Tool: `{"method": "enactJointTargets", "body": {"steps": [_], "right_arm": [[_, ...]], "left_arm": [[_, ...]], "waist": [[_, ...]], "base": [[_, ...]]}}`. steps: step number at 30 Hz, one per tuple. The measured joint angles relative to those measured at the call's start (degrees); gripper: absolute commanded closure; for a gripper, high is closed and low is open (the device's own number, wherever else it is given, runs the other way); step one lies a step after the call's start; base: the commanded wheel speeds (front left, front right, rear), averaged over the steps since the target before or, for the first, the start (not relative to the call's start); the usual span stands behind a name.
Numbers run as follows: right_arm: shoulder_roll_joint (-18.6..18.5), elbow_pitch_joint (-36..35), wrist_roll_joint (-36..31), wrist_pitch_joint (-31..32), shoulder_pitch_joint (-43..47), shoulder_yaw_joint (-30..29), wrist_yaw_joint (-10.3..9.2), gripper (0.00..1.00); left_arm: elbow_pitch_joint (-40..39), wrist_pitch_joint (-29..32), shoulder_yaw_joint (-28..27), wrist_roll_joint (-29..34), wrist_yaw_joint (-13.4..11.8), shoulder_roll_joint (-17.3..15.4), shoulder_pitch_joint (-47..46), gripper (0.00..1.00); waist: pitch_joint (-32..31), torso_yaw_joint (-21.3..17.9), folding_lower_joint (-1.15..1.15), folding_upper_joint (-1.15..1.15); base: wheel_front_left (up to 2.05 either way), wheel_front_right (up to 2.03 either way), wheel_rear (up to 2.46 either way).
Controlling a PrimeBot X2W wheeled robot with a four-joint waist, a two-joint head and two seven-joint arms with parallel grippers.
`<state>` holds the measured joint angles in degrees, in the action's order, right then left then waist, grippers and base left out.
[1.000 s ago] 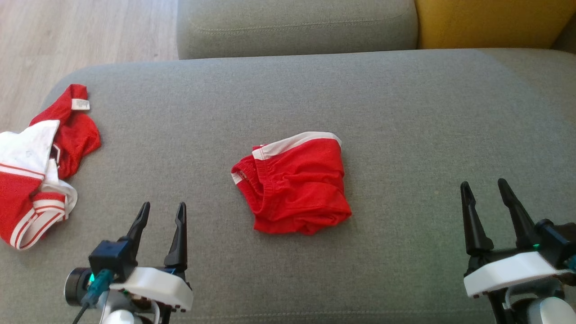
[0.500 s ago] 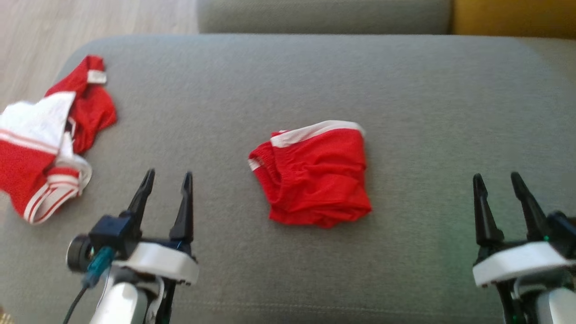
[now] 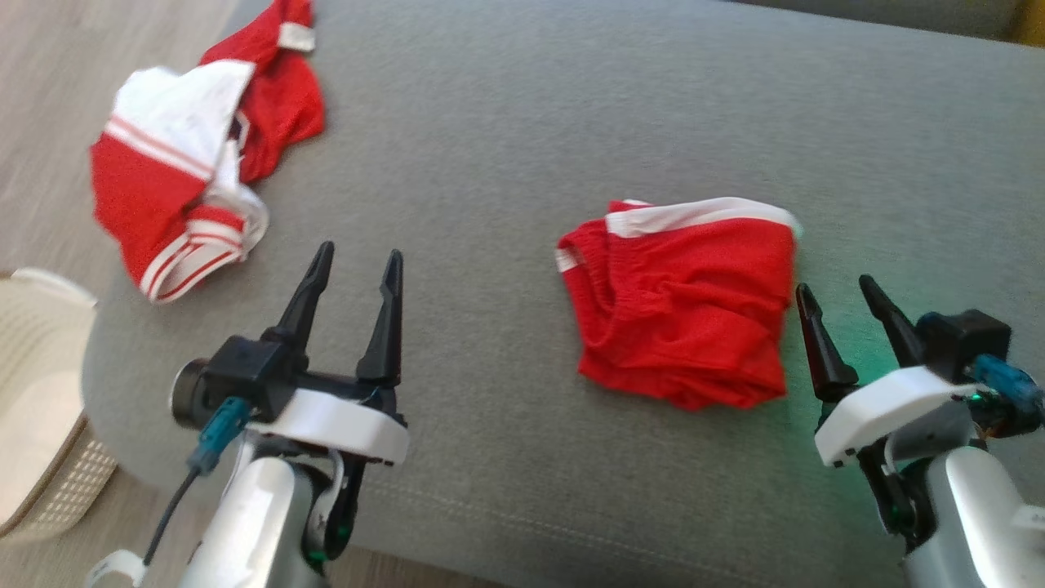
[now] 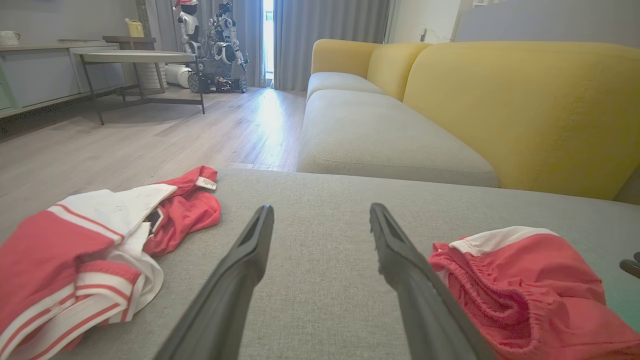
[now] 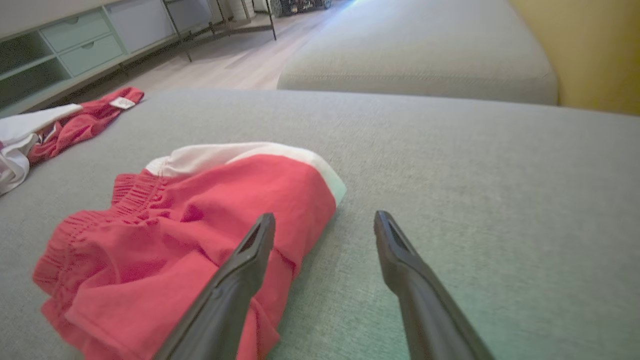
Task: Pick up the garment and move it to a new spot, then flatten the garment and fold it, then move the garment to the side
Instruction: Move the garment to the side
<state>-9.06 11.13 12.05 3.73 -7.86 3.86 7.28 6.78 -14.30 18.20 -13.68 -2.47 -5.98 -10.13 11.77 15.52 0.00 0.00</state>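
Note:
A red garment (image 3: pixel 678 302) with a white band lies bunched in a compact fold on the grey cushion (image 3: pixel 506 122). It also lies low on the right in the left wrist view (image 4: pixel 520 280). My right gripper (image 3: pixel 833 283) is open just off its right edge; in the right wrist view (image 5: pixel 324 215) the left finger overlaps the red cloth (image 5: pixel 200 225), and touch cannot be told. My left gripper (image 3: pixel 360 250) is open over bare cushion left of it, nothing between its fingers (image 4: pixel 321 206). A second, crumpled red-and-white garment (image 3: pixel 188 180) lies at the cushion's far left corner.
A pale woven basket (image 3: pixel 33 384) stands on the wooden floor beside the cushion's left edge. A yellow sofa back (image 4: pixel 525 100) rises beyond the cushion. The crumpled garment (image 4: pixel 90 245) hangs partly over the cushion's rounded corner.
The head camera has swung left and down, bringing the basket into view. My right gripper now stands much closer to the red garment's right edge. Both grippers stay open.

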Motion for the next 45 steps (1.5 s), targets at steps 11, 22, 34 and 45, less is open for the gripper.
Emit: {"method": "enactJointTargets", "body": {"steps": [11,22,34,45], "right_arm": [[-0.43,7.78,2.65,8.38,-2.74,2.68,0.0,0.0],[-1.46,5.82,2.47,10.48,-5.01,6.53,0.0,1.0],[-8.82,1.98,3.18,10.36,-8.84,5.72,0.0,1.0],[-15.84,5.97,8.1,7.53,-21.35,3.87,0.0,1.0]], "left_arm": [[0.33,0.0,0.58,1.52,0.56,1.61,-1.65,0.0],[-0.65,-0.22,-1.67,2.64,1.78,1.92,-1.88,0.0],[-1.74,-0.36,-2.23,4.58,3.08,0.43,-3.54,0.0],[-3.26,0.29,-1.57,5.84,4.04,-1.07,-8.26,0.0]], "waist": [[2.46,3.4,0.0,0.0],[2.63,-2.2,0.0,0.0],[3.78,-16.03,0.0,0.0],[10.14,-22.77,0.0,0.0]], "base": [[0.0,0.0,0.0],[0.0,0.0,0.0],[0.0,0.0,0.0],[0.0,0.0,0.0]]}}
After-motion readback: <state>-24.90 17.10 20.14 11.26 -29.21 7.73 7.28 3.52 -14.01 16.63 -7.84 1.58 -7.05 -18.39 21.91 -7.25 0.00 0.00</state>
